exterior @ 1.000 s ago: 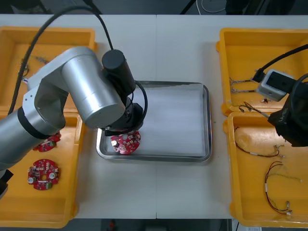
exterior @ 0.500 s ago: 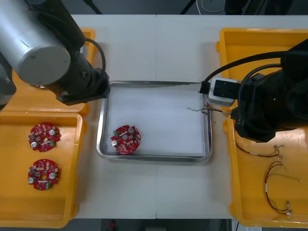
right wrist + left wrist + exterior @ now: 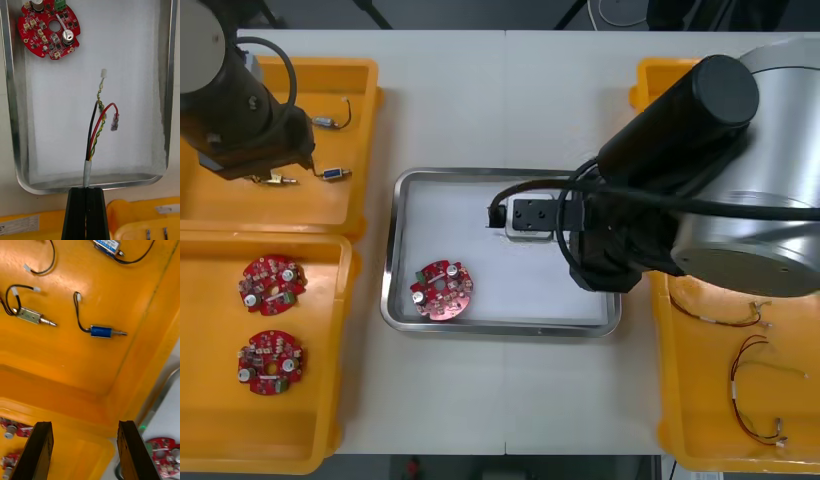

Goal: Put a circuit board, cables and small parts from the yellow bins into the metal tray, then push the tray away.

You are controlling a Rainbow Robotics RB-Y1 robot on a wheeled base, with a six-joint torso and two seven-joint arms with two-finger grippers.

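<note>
Right wrist view: clamped cable (image 3: 87,170), illegible label (image 3: 18,224)

Table (image 3: 510,100): we see a light, matte top, softly and evenly lit.
Seam (image 3: 505,80): we find a thin line crossing the table's middle, from far edge to near edge.
Floor (image 3: 480,12): dark beyond the table's far edge; we see another dark strip past its near edge.

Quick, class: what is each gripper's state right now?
Left gripper: open, holding nothing, over a yellow bin.
Right gripper: shut on a cable above the tray.
</note>
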